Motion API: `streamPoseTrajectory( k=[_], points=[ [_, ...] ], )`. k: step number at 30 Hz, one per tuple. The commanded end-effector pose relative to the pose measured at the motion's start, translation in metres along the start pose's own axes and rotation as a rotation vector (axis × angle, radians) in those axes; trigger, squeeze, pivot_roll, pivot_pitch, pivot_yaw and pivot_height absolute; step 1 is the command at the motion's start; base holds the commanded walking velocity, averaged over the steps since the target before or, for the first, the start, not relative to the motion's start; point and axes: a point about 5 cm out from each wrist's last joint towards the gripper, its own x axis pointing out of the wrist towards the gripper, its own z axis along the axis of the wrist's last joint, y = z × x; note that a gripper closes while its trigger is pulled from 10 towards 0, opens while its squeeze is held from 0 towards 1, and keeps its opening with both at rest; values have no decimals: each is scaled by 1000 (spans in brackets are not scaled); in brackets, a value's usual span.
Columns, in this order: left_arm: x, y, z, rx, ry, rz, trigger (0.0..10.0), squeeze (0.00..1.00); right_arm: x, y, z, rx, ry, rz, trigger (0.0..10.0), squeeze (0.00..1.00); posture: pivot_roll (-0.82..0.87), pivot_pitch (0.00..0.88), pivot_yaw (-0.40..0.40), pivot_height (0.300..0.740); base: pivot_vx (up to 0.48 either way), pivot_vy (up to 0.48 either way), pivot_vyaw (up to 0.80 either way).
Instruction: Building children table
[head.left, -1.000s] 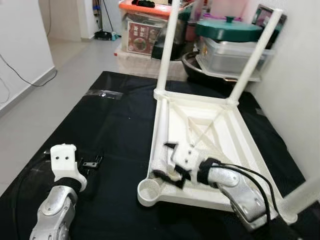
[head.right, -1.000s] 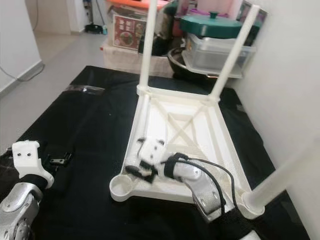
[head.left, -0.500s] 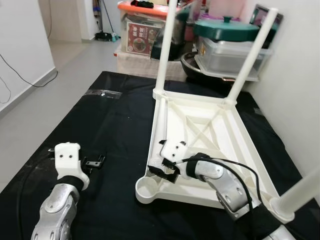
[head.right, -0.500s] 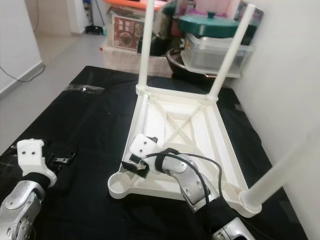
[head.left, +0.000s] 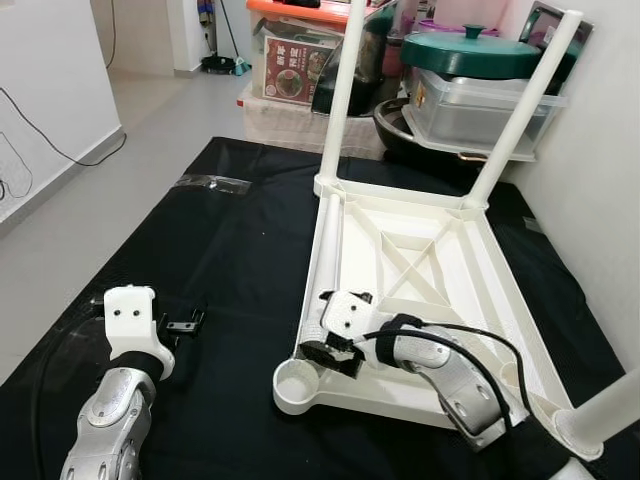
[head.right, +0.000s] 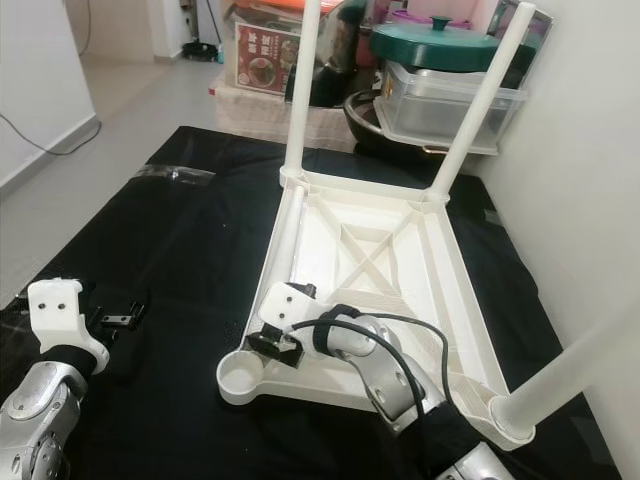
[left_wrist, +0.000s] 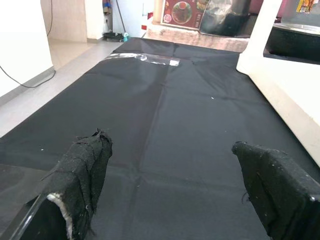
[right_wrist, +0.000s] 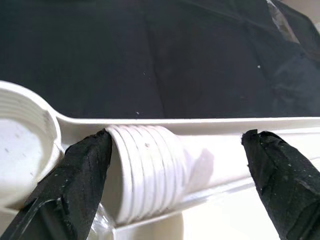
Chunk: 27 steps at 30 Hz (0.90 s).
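Item: white children's table top (head.left: 420, 260), lying upside down on a black-covered worktop, long axis running away from the robot.
Fitted: three legs standing upward, two at the far corners — far-left leg (head.left: 340, 95), far-right leg (head.left: 520, 105) — and one at the near-right corner (head.left: 610, 410).
Vacant: round threaded socket (head.left: 296, 383) at the near-left corner.
Loose: fourth leg (head.left: 325, 265), lying inside the top along its left rim, threaded end toward the vacant socket.
Right pincer (head.left: 328, 352): fingers spread wide, one each side of the loose leg's threaded end (right_wrist: 147, 170), apparently not clamping it.
Left pincer (head.left: 180, 326): parted, low over the worktop, well apart from the table.
Background containers: clear lidded tub (head.left: 480, 110) bearing a green lidded pot (head.left: 475, 55); contents not discernible.
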Motion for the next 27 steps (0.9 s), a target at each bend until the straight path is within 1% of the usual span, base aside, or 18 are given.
streamPoseTrajectory(
  k=[1,3,4,7,10,16,17,20,21,22,23,24,25,26,27],
  points=[
    [0,0,-3,3,11,-2,10000,0,-1,4,-13,1,67,23,10000,0,148,0,-123,740,0,0,0],
    [1,-1,-3,2,10,-6,10000,0,-1,4,-15,-4,76,22,10000,0,150,0,-125,740,0,0,0],
    [1,-1,-3,1,10,-3,10000,0,-1,2,-19,-27,101,22,10000,0,151,0,-130,740,0,0,0],
    [1,-1,-3,1,10,-3,10000,0,-1,2,-19,-27,101,22,10000,0,151,0,-130,740,0,0,0],
    [0,-2,-6,-3,19,-3,10000,0,-8,-7,-29,-93,179,23,10000,0,130,0,-124,740,0,0,0],
    [2,-5,-6,-5,17,-10,10000,0,-11,-10,-34,-102,208,13,10000,0,136,0,-129,740,0,0,0],
    [3,-3,-5,-2,13,-7,10000,0,-8,-13,-36,-140,235,-11,10000,0,140,0,-134,740,0,0,0],
    [3,-1,-5,0,11,-4,10000,0,-6,-16,-35,-138,237,-32,10000,0,143,0,-136,740,0,0,0],
    [2,0,-5,2,11,1,10000,0,-3,-22,-31,-121,223,-77,10000,0,145,0,-139,740,0,0,0],
    [2,0,-5,2,11,1,10000,0,-3,-22,-31,-121,223,-77,10000,0,145,0,-139,740,0,0,0],
    [2,1,-5,4,11,7,10000,0,0,-34,-23,-83,185,-181,6314,0,147,0,-141,740,0,0,0],
    [2,2,-5,5,11,11,10000,0,2,-43,-17,-56,158,-253,6314,0,146,0,-141,740,0,0,0],
    [3,2,-5,5,11,14,10000,0,3,-50,-10,-1,112,-325,1373,0,145,0,-140,740,0,0,0],
    [3,2,-5,5,11,14,10000,0,3,-50,-10,-1,112,-325,1373,0,145,0,-140,740,0,0,0],
    [3,1,-5,4,10,15,10000,0,4,-53,-6,37,83,-364,1373,0,145,0,-140,740,0,0,0]
  ],
)
